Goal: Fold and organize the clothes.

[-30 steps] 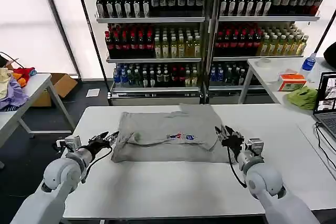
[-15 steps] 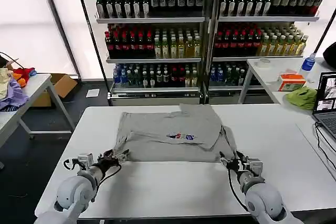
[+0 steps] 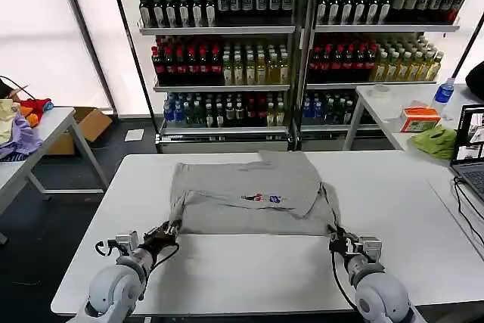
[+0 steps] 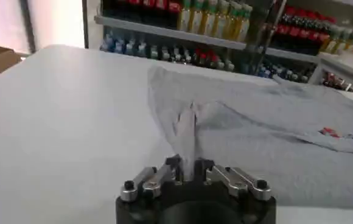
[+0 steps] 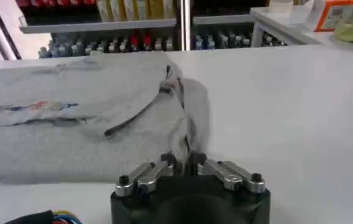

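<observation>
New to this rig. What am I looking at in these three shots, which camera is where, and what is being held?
It is a two-armed robot standing at a white table, folding a light grey shirt with a small coloured chest print.

The wide picture comes from a camera on its head, looking down at the table. There the left hand is at the shirt's near left corner and the right hand at its near right corner.

The other two come from cameras on each wrist, looking out past the fingers. Each hand is shut on a pinch of the shirt's edge: left hand, right hand. Behind stand shelves of bottles.
</observation>
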Action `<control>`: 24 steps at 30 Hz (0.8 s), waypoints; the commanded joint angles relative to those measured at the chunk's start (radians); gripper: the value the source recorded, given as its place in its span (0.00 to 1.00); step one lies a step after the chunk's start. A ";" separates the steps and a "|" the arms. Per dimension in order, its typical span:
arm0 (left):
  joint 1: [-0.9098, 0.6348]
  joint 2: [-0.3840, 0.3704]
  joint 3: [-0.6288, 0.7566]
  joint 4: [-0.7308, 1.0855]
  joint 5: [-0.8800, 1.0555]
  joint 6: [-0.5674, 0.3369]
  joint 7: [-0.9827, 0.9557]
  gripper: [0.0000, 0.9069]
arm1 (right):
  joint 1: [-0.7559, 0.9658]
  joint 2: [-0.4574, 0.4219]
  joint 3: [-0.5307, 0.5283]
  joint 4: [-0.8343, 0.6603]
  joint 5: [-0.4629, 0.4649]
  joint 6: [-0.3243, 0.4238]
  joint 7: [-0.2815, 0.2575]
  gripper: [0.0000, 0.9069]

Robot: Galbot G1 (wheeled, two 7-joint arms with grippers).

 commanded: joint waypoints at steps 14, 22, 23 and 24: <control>0.611 -0.014 -0.318 -0.444 0.010 0.012 -0.024 1.00 | -0.552 -0.058 0.196 0.350 -0.087 0.050 -0.102 1.00; 0.578 0.037 -0.395 -0.485 -0.005 0.012 -0.001 1.00 | -0.453 -0.037 0.240 0.353 -0.053 0.049 -0.124 1.00; 0.560 0.051 -0.406 -0.484 -0.016 0.012 -0.001 1.00 | -0.424 -0.037 0.247 0.350 -0.048 0.049 -0.130 1.00; 0.544 0.063 -0.414 -0.476 -0.020 0.012 0.003 1.00 | -0.371 -0.041 0.266 0.340 -0.032 0.046 -0.146 1.00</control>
